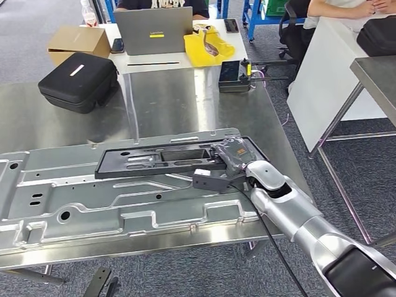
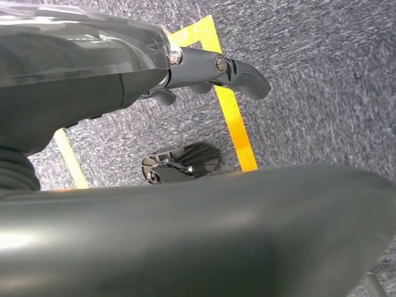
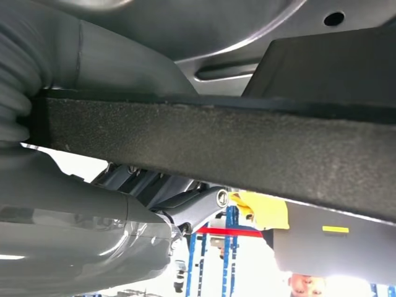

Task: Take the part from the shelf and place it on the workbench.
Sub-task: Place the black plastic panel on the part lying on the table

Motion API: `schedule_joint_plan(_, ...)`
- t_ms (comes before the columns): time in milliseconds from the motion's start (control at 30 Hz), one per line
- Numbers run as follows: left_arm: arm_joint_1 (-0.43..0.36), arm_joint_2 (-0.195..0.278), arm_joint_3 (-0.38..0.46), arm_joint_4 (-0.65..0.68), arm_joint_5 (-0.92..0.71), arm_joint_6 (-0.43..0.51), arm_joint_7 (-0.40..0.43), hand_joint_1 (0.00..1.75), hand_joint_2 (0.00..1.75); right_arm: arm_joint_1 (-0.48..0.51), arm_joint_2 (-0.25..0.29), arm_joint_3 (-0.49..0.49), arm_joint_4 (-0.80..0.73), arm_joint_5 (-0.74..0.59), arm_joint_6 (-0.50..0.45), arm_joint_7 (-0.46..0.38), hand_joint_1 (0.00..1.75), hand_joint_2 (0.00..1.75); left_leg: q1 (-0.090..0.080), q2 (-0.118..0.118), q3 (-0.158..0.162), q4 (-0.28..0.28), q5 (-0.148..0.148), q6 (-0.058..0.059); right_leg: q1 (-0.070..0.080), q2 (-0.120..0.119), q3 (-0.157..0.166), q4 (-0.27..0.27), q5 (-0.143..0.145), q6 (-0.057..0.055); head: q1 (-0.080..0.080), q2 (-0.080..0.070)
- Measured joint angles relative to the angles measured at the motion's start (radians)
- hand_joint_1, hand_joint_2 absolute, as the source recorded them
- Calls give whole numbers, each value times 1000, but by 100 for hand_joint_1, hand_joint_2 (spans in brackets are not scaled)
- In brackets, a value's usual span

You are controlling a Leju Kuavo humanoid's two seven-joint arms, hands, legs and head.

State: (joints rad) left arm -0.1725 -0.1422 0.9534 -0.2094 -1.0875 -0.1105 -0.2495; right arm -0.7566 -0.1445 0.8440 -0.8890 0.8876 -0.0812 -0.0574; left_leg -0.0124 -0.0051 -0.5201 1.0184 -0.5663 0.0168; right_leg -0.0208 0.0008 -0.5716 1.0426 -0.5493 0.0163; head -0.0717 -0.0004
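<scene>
While the right hand [image 1: 232,162] grips the flat black plastic part [image 1: 163,162] lying on the ribbed metal panel [image 1: 93,204], a yellow bag [image 1: 196,52] at one o'clock lies beside the laptop; the left hand [image 2: 205,71] hangs with its fingers apart.

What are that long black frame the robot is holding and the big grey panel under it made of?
The black frame looks like moulded plastic or foam: matt, and grainy along its edge in the right wrist view. The grey panel looks like stamped sheet metal, bare and dully shiny, with pressed ribs and punched holes.
</scene>
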Motion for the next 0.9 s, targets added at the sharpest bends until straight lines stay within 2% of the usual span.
schedule_joint_plan(267, 1, -3, -8, 0, 9, 0, -30, 0, 0, -4, 0, 18, 39, 3, -9, -9, 175, 175, 0, 0, 1, 1, 0, 0, 0, 0, 1, 0, 0, 0, 0, 0)
schedule_joint_plan(400, 3, -3, -10, 0, 13, 6, -36, 0, 175, -5, 1, 21, 58, 3, -19, -12, 0, 0, 0, 0, 2, 1, 0, 0, 0, 0, 2, 0, 0, 0, 0, 0)
schedule_joint_plan(900, 4, -3, -11, 0, 26, 24, -38, 0, 175, 3, 3, 27, 99, 0, -25, -18, 0, 0, 0, 0, 2, 1, 0, 0, 0, 0, 3, 0, 0, 0, 0, 0)
